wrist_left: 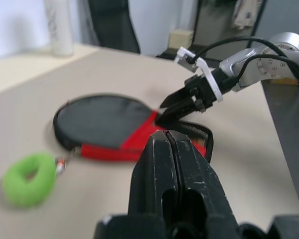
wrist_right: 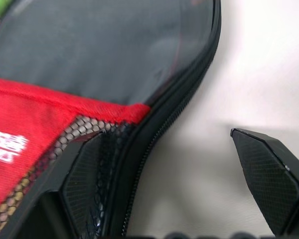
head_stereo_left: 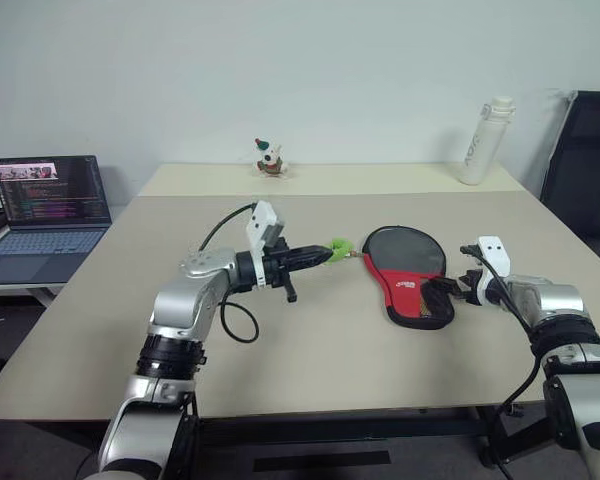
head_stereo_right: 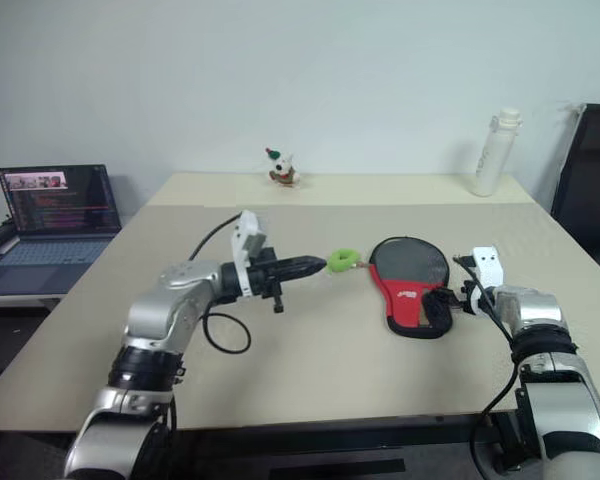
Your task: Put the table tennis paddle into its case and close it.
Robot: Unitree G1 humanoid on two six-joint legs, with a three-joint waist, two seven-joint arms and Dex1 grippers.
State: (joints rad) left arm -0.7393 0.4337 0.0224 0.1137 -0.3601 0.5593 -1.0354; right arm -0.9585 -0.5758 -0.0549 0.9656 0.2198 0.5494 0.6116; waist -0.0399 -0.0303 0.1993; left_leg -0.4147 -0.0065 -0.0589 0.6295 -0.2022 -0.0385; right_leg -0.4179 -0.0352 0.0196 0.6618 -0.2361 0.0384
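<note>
My left gripper (head_stereo_left: pixel 315 254) hangs above the table (head_stereo_left: pixel 310 350) with its two black fingers (wrist_left: pixel 169 169) pressed flat together, nothing between them. Just past its tip lies the lime-green pull (head_stereo_left: pixel 339 246), a soft ring resting on the tabletop at the end of a short cord that runs to the case's edge; I cannot tell whether my fingertips touch it. The case (head_stereo_left: pixel 408 270) lies flat beyond the pull, its round black part toward the far side and its red lower section, with mesh pocket and white logo, toward my right gripper (head_stereo_left: pixel 455 290). That gripper stands wide open at the narrow end of the case: in the right wrist view one finger (wrist_right: pixel 89 184) sits under or against the mesh by the zipper edge, the other finger (wrist_right: pixel 269 179) is out over bare table beside the case, and the zipper edge runs between them. The paddle itself I cannot make out. Well beyond both grippers stand a white bottle (head_stereo_left: pixel 485 140) and a small figurine (head_stereo_left: pixel 270 158); a laptop (head_stereo_left: pixel 45 215) sits on a side table far off my left gripper.
</note>
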